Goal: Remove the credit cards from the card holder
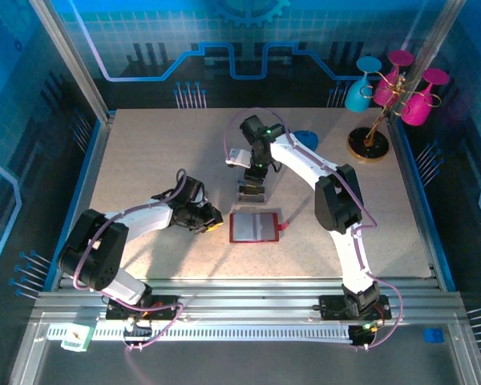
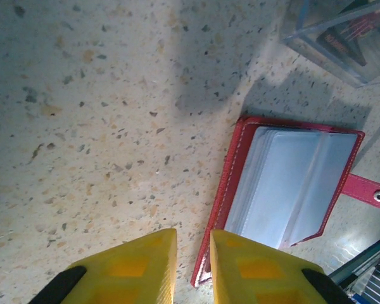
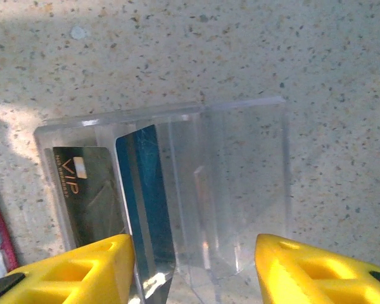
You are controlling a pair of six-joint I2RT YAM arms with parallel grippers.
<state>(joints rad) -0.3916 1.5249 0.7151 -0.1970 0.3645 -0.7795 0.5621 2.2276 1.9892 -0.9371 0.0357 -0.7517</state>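
On the speckled pale desk (image 1: 144, 160), the flat red folding card holder (image 2: 291, 190) lies open just beside the left hand (image 2: 193, 237), which is nearly closed on nothing and probably poised to pin it, while the right hand (image 3: 191, 246), wide apart and empty, straddles a clear plastic tray (image 3: 253, 158) housing a blue-striped credit card (image 3: 142, 190) and a dark credit card (image 3: 82, 190).

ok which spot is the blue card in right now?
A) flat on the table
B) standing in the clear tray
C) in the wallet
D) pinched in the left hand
B: the right wrist view shows the blue card upright inside the tray, beside a dark VIP card, with the right hand open around it.
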